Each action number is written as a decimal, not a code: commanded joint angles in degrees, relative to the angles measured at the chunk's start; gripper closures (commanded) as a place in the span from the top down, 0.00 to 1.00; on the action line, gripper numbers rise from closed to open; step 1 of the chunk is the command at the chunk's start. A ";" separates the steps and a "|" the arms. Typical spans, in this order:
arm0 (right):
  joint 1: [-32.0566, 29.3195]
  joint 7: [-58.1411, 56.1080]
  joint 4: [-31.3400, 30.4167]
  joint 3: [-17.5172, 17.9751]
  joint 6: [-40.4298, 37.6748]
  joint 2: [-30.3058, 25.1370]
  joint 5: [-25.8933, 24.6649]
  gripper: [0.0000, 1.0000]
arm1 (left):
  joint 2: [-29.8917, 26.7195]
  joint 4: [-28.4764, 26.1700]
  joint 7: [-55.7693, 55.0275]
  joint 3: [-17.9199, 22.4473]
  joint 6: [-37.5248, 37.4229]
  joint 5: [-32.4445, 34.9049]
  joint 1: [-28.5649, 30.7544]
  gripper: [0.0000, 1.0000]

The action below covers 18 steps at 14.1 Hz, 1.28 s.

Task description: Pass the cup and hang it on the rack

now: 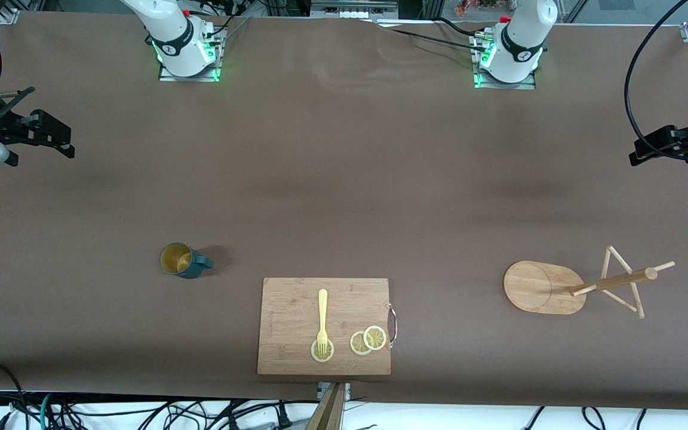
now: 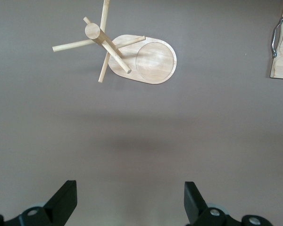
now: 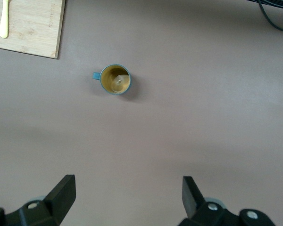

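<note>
While both arms wait high, left gripper (image 2: 130, 202) and right gripper (image 3: 128, 197) spread wide, cup (image 1: 181, 260) sits upright beside cutting board (image 1: 296, 310) toward right arm's end, rack (image 1: 550, 286) toward left arm's end

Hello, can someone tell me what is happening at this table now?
Nothing is being handled yet. The cup stands upright on the table toward the right arm's end, and the rack stands toward the left arm's end. The right gripper and the left gripper hang open above the table, each holding nothing.
</note>
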 commanded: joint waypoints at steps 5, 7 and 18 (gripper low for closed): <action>-0.29 -0.35 0.17 0.37 -0.83 -0.62 0.36 1.00 | 0.69 1.75 1.27 0.02 -0.37 -0.10 0.06 1.00; -0.29 -0.35 0.17 0.37 -0.83 -0.54 0.36 1.00 | 0.69 1.75 1.27 0.02 -0.37 -0.10 0.06 1.00; -0.29 -0.61 -0.44 0.37 -1.71 1.21 0.53 1.00 | 0.78 1.66 1.27 0.11 -0.37 -0.10 0.24 1.00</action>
